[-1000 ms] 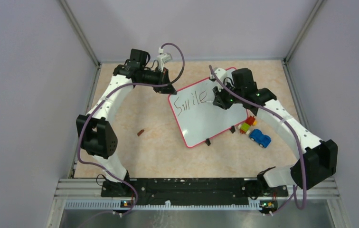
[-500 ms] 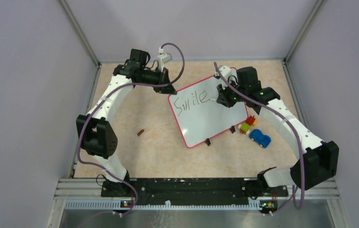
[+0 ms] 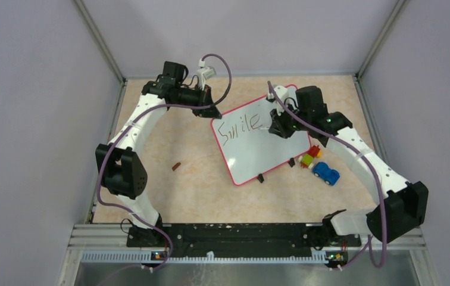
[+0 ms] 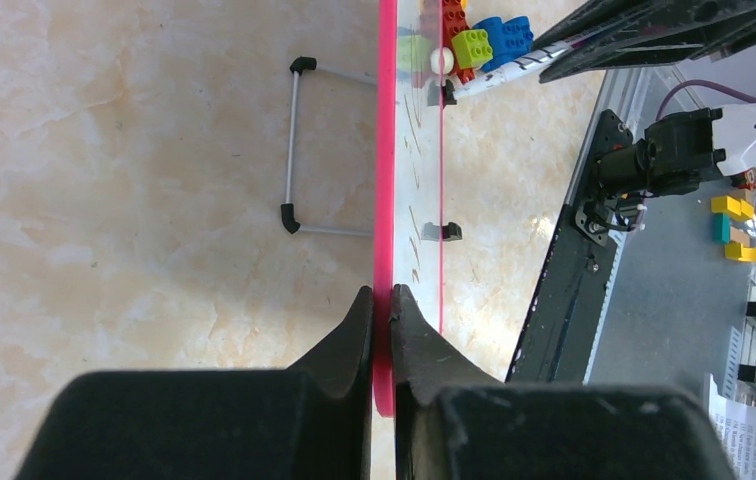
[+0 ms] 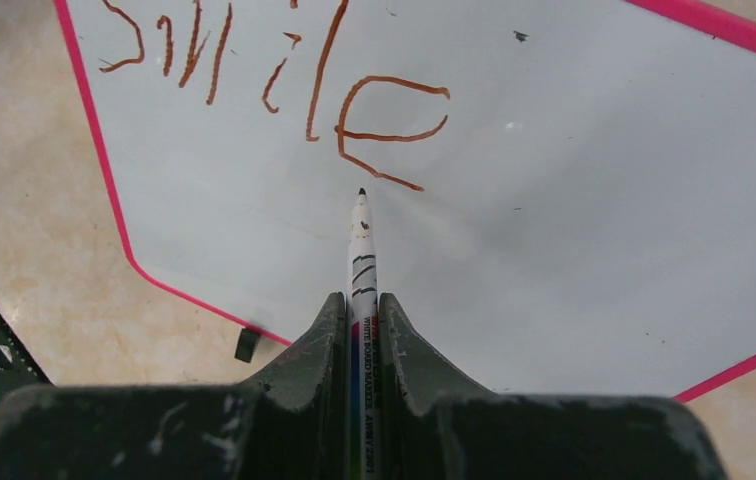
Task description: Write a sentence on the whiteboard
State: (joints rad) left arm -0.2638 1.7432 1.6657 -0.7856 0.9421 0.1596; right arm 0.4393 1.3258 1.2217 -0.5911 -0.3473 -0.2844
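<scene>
Between the fingers of the left pincer [image 4: 381, 297], clamped tight at its pink edge: whiteboard [image 3: 258, 152]. Likely light, stiff, slick-faced, apt to skid; best taken by an edge, as now. Just ahead of the right pincer [image 5: 362, 305], clamped on a marker [image 5: 362, 250]: sentence [image 3: 238, 129], only "Smile" written, tip close under the "e".

Loose toys on a beige marbled counter [image 3: 211, 196], enclosed by pale lilac walls [image 3: 32, 119].
A blue toy car [image 3: 326, 173] is seen on the right part of the counter, with a small cluster of red, yellow and green bricks [image 3: 309, 157] just beside it on its far side. A small brown piece [image 3: 176, 166] lies well apart on the left part; what it is cannot be told.
</scene>
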